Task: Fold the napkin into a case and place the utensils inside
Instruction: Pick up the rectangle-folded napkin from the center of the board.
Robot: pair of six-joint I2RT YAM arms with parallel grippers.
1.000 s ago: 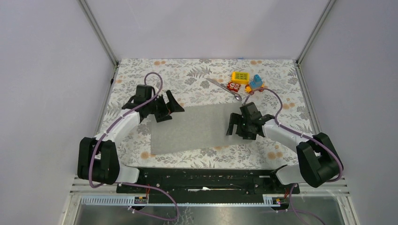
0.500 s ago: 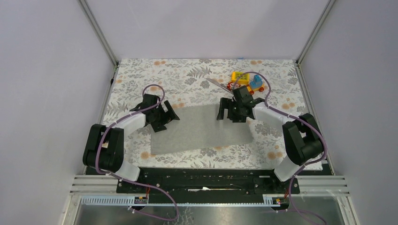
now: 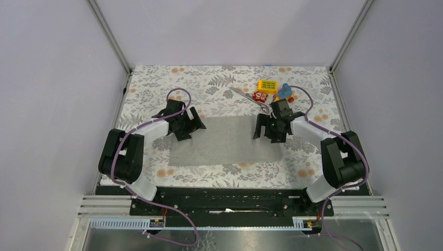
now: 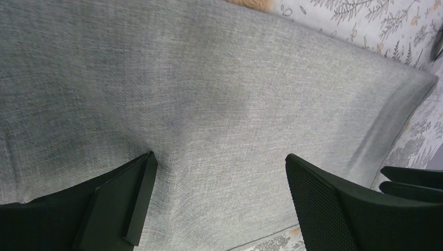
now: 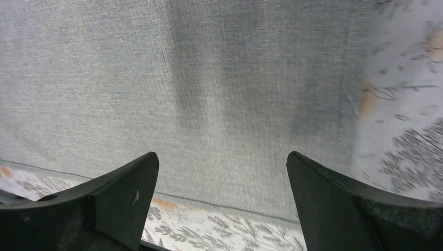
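Note:
The grey napkin (image 3: 224,142) lies flat on the floral tablecloth (image 3: 151,83). My left gripper (image 3: 193,125) hangs open over its far left corner, and my right gripper (image 3: 265,134) hangs open over its far right corner. The left wrist view shows the napkin (image 4: 209,89) filling the frame, with the left gripper (image 4: 219,159) spread wide and nothing between the fingers. In the right wrist view the right gripper (image 5: 222,157) is just as wide above the napkin (image 5: 183,78), close to its edge. The silver utensils (image 3: 251,98) lie on the cloth behind the right gripper.
Coloured toy blocks sit at the back right: a yellow one (image 3: 267,86), a red one (image 3: 258,95) and a blue one (image 3: 285,92), right beside the utensils. Metal frame posts and grey walls bound the table.
Both arms have swung their elbows in. The right gripper moved from the napkin's right edge up to its far right corner. The left gripper stayed near the far left corner. The napkin's near left corner has shifted back a little.

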